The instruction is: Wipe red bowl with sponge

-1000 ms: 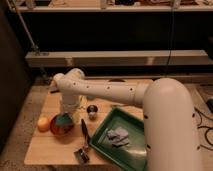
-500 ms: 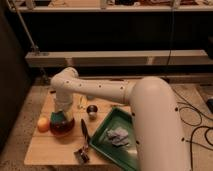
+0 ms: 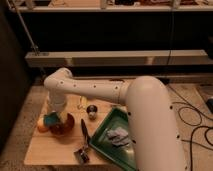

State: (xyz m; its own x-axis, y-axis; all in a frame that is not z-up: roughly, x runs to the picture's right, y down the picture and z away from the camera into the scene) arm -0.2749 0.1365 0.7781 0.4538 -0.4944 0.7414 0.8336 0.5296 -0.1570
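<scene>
The red bowl sits on the left part of the wooden table. A teal sponge is held in my gripper over the bowl's left rim, right under the end of my arm. My gripper is low over the bowl's left side, at the sponge, and the white wrist hides most of it. The white arm reaches in from the right across the table.
An orange fruit touches the bowl's left side. A small dark round object lies right of the bowl. A black-handled tool lies beside a green tray holding a crumpled cloth. Shelving stands behind.
The arm's end and the teal sponge have shifted left, from the bowl's middle to its left rim. The bowl and the other objects stayed in place.
</scene>
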